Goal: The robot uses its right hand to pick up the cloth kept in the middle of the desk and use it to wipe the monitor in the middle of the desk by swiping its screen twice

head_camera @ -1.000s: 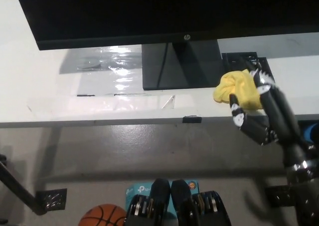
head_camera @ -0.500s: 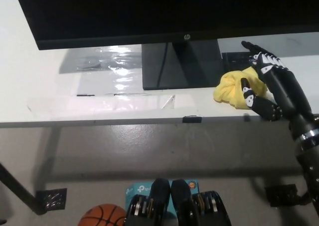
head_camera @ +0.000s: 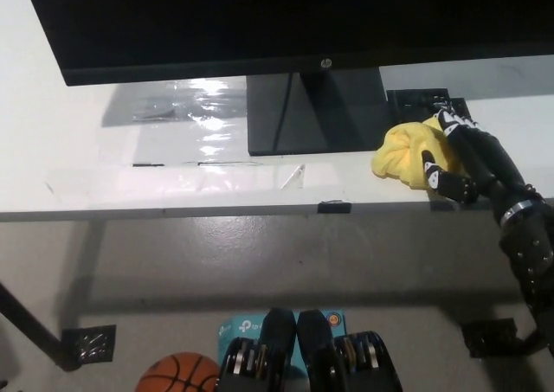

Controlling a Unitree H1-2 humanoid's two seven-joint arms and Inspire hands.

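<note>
A crumpled yellow cloth [head_camera: 402, 152] lies on the white desk [head_camera: 130, 163], just right of the monitor stand [head_camera: 307, 115]. The black monitor [head_camera: 286, 20] spans the top of the view, its screen facing the camera. My black right hand [head_camera: 459, 154] comes in from the right and sits against the cloth's right side. Its fingers reach over the cloth's back edge and its thumb presses the front. The cloth still rests on the desk. My left hand is out of view.
A black square pad [head_camera: 415, 100] lies behind the cloth. Clear plastic sheet [head_camera: 173, 106] lies left of the stand. A small black clip [head_camera: 333, 206] sits on the desk's front edge. On the floor below are a basketball [head_camera: 177, 375] and a blue box [head_camera: 238, 330].
The right hand moved down to the cloth, its fingers still open. The cloth barely shifted.
</note>
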